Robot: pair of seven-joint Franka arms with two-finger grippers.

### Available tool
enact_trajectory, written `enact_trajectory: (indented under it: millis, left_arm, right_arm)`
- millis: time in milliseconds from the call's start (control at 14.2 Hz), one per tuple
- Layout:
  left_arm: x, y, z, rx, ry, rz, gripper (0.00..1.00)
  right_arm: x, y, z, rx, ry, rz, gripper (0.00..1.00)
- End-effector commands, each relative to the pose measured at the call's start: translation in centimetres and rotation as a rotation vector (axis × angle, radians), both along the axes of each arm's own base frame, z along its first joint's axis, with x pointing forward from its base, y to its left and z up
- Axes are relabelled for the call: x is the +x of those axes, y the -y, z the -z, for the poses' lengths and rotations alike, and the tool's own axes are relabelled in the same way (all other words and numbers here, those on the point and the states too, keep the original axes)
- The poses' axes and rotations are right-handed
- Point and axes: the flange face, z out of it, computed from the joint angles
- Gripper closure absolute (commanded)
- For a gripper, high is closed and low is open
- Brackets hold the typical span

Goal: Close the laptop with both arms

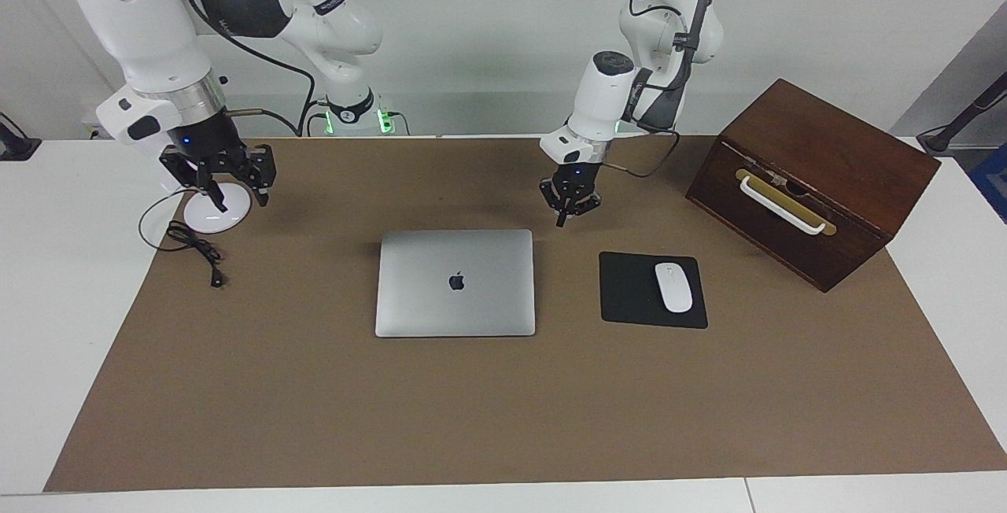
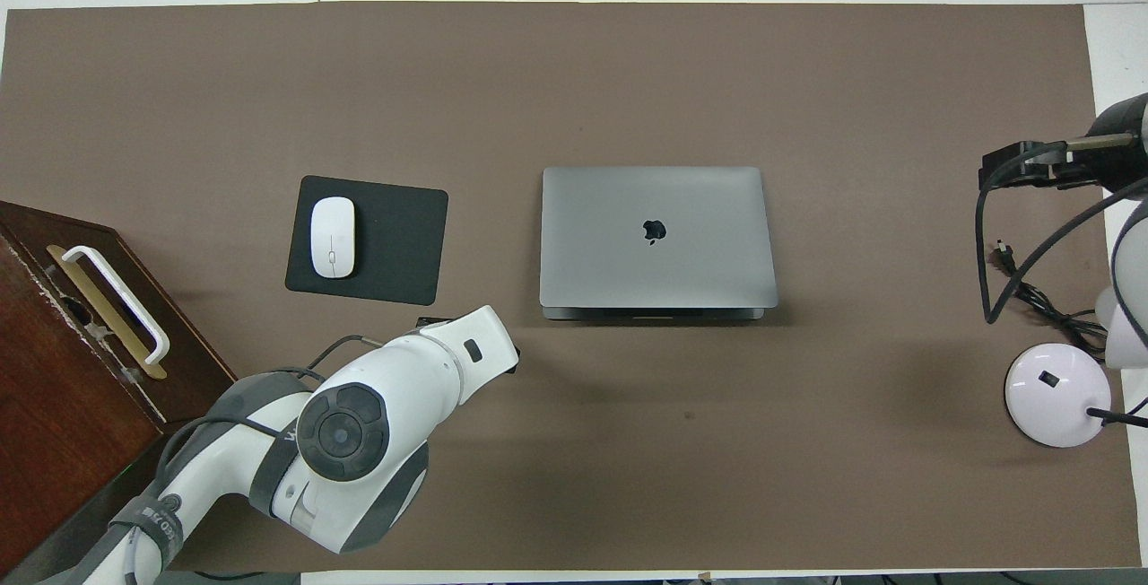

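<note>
The silver-grey laptop (image 1: 455,283) lies flat on the brown mat with its lid down and the dark apple logo facing up; it also shows in the overhead view (image 2: 657,238). My left gripper (image 1: 568,212) hangs just above the mat, beside the laptop's corner nearest the robots on the mouse pad's side, not touching it. In the overhead view it is hidden under its own wrist (image 2: 466,353). My right gripper (image 1: 236,197) is open and empty, raised over the mat at the right arm's end of the table.
A black mouse pad (image 1: 633,293) with a white mouse (image 1: 673,286) lies beside the laptop. A dark wooden box (image 1: 814,182) with a white handle stands at the left arm's end. A white round lamp base (image 1: 216,214) and a black cable (image 1: 197,249) lie at the right arm's end.
</note>
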Motion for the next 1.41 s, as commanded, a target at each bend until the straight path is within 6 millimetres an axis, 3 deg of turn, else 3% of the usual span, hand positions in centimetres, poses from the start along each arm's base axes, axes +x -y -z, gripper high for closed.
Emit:
enact_trajectory:
  millis: [0, 283, 494, 565, 706, 777, 848, 918, 1342]
  left_arm:
    - [2.0, -1.5, -2.9, 0.070, -0.073, 0.057, 1.00]
    - [5.0, -4.8, -7.6, 0.130, -0.150, 0.124, 1.00]
    - [5.5, -8.5, -10.7, 0.125, -0.142, 0.125, 1.00]
    - [5.5, -9.3, -11.5, 0.128, -0.146, 0.112, 0.95]
    - [6.1, -11.0, -13.6, 0.131, -0.158, 0.079, 0.68]
    - [6.4, -11.7, -14.6, 0.132, -0.166, 0.066, 0.49]
    - [6.9, -12.6, -15.3, 0.131, -0.169, 0.045, 0.12]
    - [7.3, -13.5, -16.0, 0.128, -0.167, 0.027, 0.00]
    - [8.4, -19.0, -17.4, 0.119, -0.163, -0.061, 0.00]
  right_arm:
    - [-0.9, 0.8, 0.3, 0.002, -0.013, 0.046, 0.00]
    - [-1.2, 1.6, 0.4, 0.004, -0.036, 0.092, 0.00]
    - [-1.2, 1.7, 0.2, 0.004, -0.031, 0.108, 0.00]
    - [-1.2, 2.0, 0.2, 0.002, -0.031, 0.106, 0.00]
    - [-1.2, 2.0, 0.2, 0.002, -0.029, 0.104, 0.00]
    - [-1.2, 2.0, 0.3, 0.002, -0.031, 0.103, 0.00]
    - [-1.2, 2.0, 0.3, 0.002, -0.033, 0.103, 0.00]
    - [-1.2, 2.0, 0.3, 0.002, -0.033, 0.104, 0.00]
    - [-1.2, 2.5, 0.2, 0.002, -0.033, 0.114, 0.00]
